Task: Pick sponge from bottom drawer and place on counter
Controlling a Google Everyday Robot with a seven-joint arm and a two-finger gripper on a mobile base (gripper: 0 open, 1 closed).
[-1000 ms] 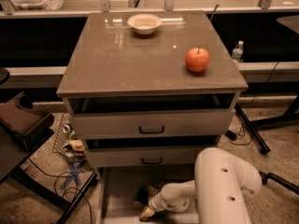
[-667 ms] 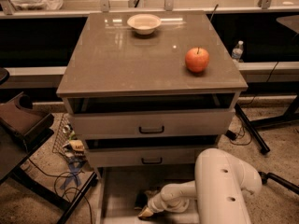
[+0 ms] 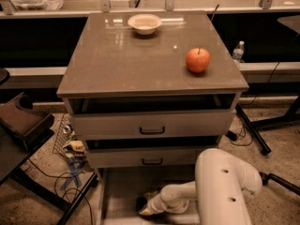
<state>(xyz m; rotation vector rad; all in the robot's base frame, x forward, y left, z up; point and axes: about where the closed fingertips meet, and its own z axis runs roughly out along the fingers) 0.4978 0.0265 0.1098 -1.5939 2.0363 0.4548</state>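
Note:
The bottom drawer is pulled out at the base of the cabinet, its grey floor showing. My white arm reaches down into it from the lower right. The gripper sits low over the drawer floor, right at a small dark pad, the sponge, which is mostly hidden by the gripper tip. The counter is the glossy grey-brown top above. It carries a red apple at the right and a white bowl at the back.
Two upper drawers with black handles stand slightly open above the bottom one. A wire basket with clutter and cables lie on the floor at the left. A dark chair is at the far left. A water bottle stands behind at the right.

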